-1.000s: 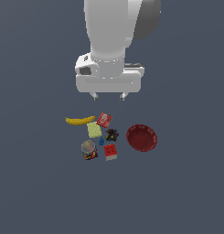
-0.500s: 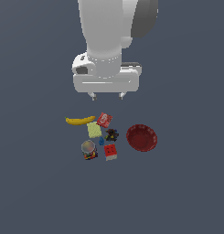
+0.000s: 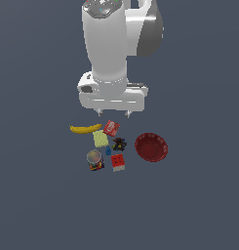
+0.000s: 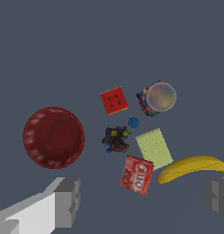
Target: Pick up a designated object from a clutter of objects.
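While the tool point(image 3: 112, 114) hovers spread, the blue piece point(image 3: 108, 151) lies well below.

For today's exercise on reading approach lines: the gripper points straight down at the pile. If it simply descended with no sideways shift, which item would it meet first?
Probably the red packet. The open gripper hangs above the clutter's near edge, its fingers straddling the packet and part of the banana. The blue piece lies farther in, so it would be missed. Depth is uncertain.
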